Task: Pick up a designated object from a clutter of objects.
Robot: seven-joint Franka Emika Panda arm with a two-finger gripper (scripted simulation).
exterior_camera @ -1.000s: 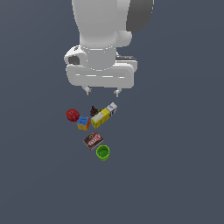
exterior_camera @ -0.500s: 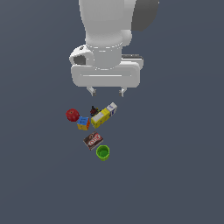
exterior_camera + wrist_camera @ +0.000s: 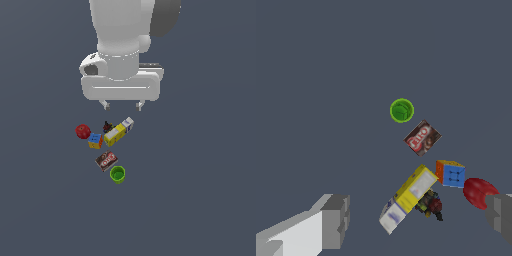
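Observation:
The designated object, a small dark-red ball (image 3: 83,131) (image 3: 479,192), lies at the exterior view's left end of the clutter, touching the blue-orange-yellow cube (image 3: 95,141) (image 3: 450,173). My gripper (image 3: 122,106) (image 3: 416,220) hangs open above the clutter, over the yellow-white carton (image 3: 119,131) (image 3: 407,199) and off to the ball's right in the exterior view. Nothing sits between the fingers (image 3: 335,220). In the wrist view one fingertip partly covers the ball's edge. A tiny dark figure (image 3: 106,126) (image 3: 431,205) stands against the carton.
A brown-red box (image 3: 106,160) (image 3: 422,138) lies flat below the cube in the exterior view, and a green cup (image 3: 117,174) (image 3: 402,110) stands upright just beyond it. All rest on a plain dark grey floor.
The arm has shifted toward the exterior view's right, with its fingers still open. The objects have stayed where they were.

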